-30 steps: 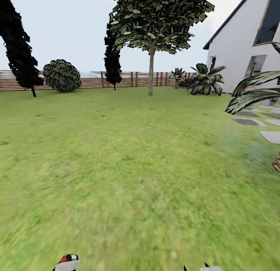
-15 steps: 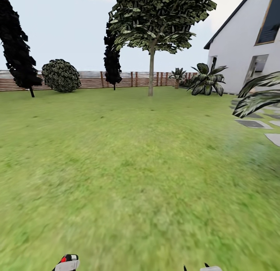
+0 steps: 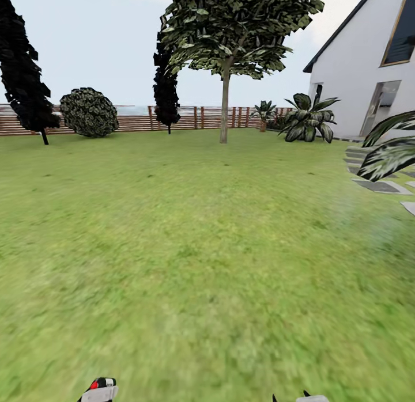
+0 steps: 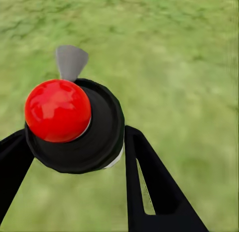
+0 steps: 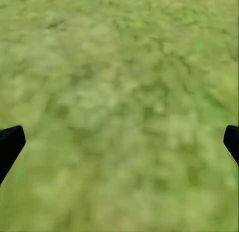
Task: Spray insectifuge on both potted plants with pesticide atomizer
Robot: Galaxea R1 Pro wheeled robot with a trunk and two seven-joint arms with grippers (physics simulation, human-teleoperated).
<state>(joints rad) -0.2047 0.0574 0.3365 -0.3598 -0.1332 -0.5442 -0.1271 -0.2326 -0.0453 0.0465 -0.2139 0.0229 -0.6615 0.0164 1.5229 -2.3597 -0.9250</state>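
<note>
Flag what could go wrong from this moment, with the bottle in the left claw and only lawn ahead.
1. The pesticide atomizer sits between the left claw's black fingers; if the hold is shallow, driving over the lawn might shake it loose.
2. No small grey-potted plant is recognisable ahead, so the robot may be heading away from them.
3. The large striped leaves near the stepping stones could brush the right side.
</note>
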